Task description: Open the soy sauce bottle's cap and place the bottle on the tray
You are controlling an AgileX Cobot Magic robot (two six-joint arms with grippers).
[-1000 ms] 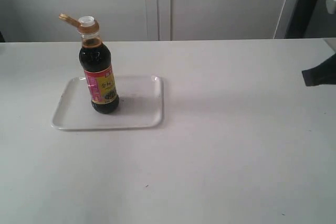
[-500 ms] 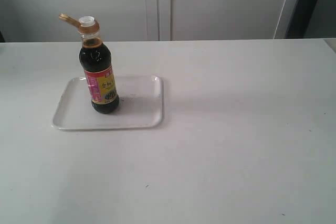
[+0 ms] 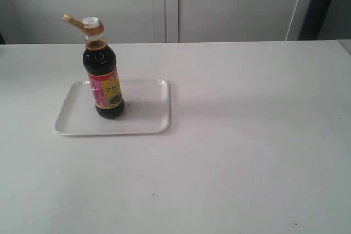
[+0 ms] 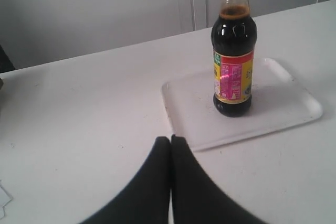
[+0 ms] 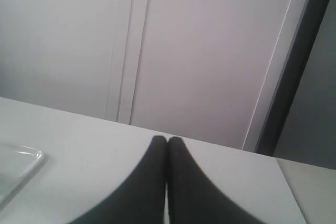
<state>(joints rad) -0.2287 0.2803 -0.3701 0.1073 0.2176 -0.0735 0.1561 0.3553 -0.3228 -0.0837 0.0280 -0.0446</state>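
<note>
The soy sauce bottle [image 3: 104, 78] stands upright on the white tray [image 3: 148, 119] at the left of the table. Its golden-brown cap [image 3: 88, 24] is flipped open, the hinged lid tilted out to the left and the white spout showing. In the left wrist view the bottle [image 4: 233, 61] rises from the tray [image 4: 194, 114], a short way beyond my left gripper [image 4: 170, 139], which is shut with nothing in it. My right gripper [image 5: 167, 140] is shut too and holds nothing; a corner of the tray [image 5: 21, 163] shows well off to its side. Neither gripper appears in the exterior view.
The white table [image 3: 241, 135] stretches wide to the right of the tray. Pale cabinet doors [image 3: 164, 4] close off the far side. A dark upright strip [image 3: 321, 4] stands at the back right.
The right arm's dark gripper, visible at the right edge one second ago, has withdrawn out of the exterior view. Bottle, cap and tray have not moved.
</note>
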